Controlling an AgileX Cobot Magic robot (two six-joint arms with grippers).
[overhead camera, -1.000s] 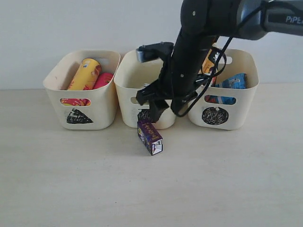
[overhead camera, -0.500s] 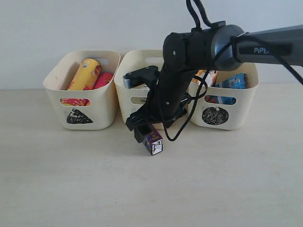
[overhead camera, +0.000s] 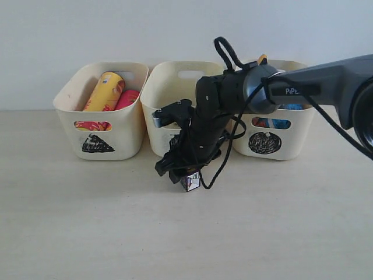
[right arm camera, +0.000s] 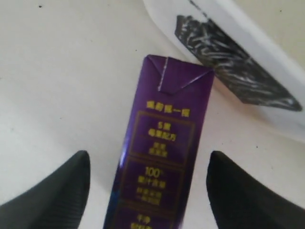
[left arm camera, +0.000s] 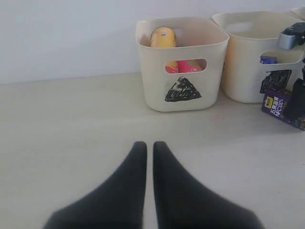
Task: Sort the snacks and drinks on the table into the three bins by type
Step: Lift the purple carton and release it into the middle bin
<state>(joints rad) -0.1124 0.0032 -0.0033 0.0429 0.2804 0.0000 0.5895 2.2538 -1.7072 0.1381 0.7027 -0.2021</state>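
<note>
The dark purple carton [overhead camera: 190, 180] [right arm camera: 162, 152] lies flat on the table [overhead camera: 87, 227], just in front of the square-marked bin [overhead camera: 156, 93]. My right gripper [overhead camera: 178, 172] [right arm camera: 147, 160] is down over it, open, one finger on each side with a gap to the carton. The yellow tube [overhead camera: 105, 90] and pink tube [overhead camera: 127, 98] rest in the triangle bin [overhead camera: 125, 137]. A blue bag [overhead camera: 271, 123] shows through the slot of the circle bin [overhead camera: 294, 143]. My left gripper [left arm camera: 145, 145] is shut and empty above bare table, out of the exterior view.
The three bins stand in a row against the white back wall. The right arm and its cable [overhead camera: 224, 52] cover part of the square and circle bins. In the left wrist view a blue edge [left arm camera: 268, 59] shows through the square bin's slot.
The right arm has come down from in front of the bins onto the purple carton, its open fingers now around it. The carton has stayed where it was.
</note>
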